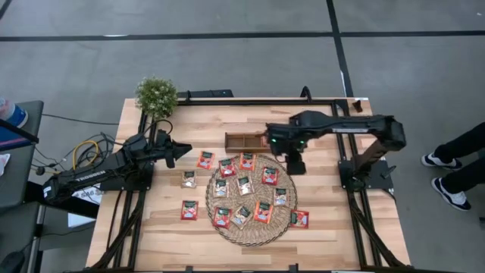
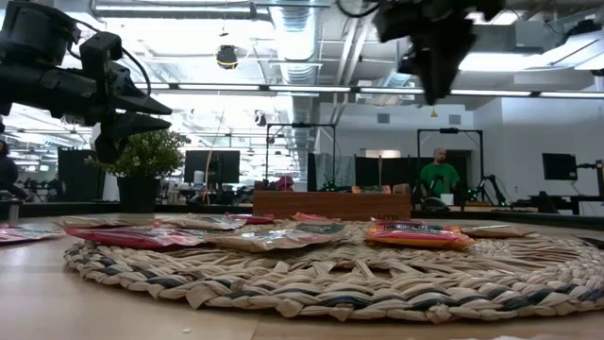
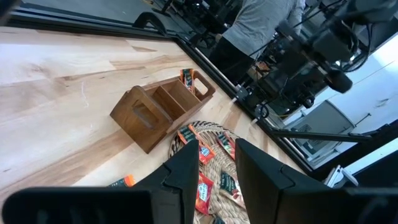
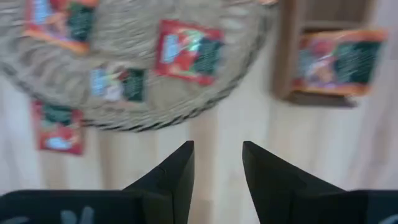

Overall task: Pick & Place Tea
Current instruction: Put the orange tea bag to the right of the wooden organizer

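Several red-orange and pale tea sachets (image 1: pixel 245 184) lie flat on the round wicker mat (image 1: pixel 235 231). A few more lie on the bare wood at its left (image 1: pixel 189 210) and right (image 1: pixel 299 219). One sachet (image 4: pixel 336 59) lies in an end compartment of the wooden tray (image 1: pixel 241 141). My right gripper (image 1: pixel 295 165) hangs open and holds nothing. It is above the table beside the mat's far right rim, just near of the tray (image 4: pixel 292 50). My left gripper (image 1: pixel 179 149) waits open above the table's left part, pointing toward the tray (image 3: pixel 155 112).
A small potted plant (image 1: pixel 157 95) stands at the table's far left corner. A person's legs (image 1: pixel 455 163) show beside the table's right side, and people (image 2: pixel 436 175) stand in the room beyond. Bare wood lies near of the mat and along the table's right edge.
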Tool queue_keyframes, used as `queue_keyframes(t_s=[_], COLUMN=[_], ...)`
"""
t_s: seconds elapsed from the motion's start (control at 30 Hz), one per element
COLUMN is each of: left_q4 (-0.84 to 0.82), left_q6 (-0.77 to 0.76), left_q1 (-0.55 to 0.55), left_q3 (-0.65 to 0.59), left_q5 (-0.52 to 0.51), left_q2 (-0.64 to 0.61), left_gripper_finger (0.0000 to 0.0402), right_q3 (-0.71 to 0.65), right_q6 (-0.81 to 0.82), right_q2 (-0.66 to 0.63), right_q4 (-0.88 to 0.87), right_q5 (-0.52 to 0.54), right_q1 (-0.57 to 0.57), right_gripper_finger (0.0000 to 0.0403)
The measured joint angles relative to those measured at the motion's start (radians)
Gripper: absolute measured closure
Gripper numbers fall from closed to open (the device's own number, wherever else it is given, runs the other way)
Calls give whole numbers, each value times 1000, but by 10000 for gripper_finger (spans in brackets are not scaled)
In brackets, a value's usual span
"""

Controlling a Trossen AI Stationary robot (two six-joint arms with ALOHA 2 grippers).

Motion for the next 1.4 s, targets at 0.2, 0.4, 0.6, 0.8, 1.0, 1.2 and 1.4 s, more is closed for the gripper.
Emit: queue_keyframes(t_s=[0.2,0.4,0.6,0.8,1.0,1.2,1.4], left_q4=[0,0,0,0,3,5,3], left_q6=[-3,-3,-3,-35,-76,-85,-85], left_q1=[0,0,0,0,0,0,0], left_q3=[0,0,0,0,0,0,0], left_q5=[0,0,0,1,14,50,50], left_q2=[0,0,0,0,0,0,0], left_gripper_finger=[306,306,306,306,306,306,306], right_q3=[-220,-345,-348,-348,-348,-348,-348], right_q6=[160,337,366,367,408,491,533], right_q2=[-145,-213,-168,-104,-69,-50,7], right_q4=[57,198,225,306,373,432,464], right_q5=[-53,-61,-56,-53,-58,-58,-86], right_q1=[105,260,402,499,542,555,555], right_gripper_finger=[275,274,278,281,280,275,260])
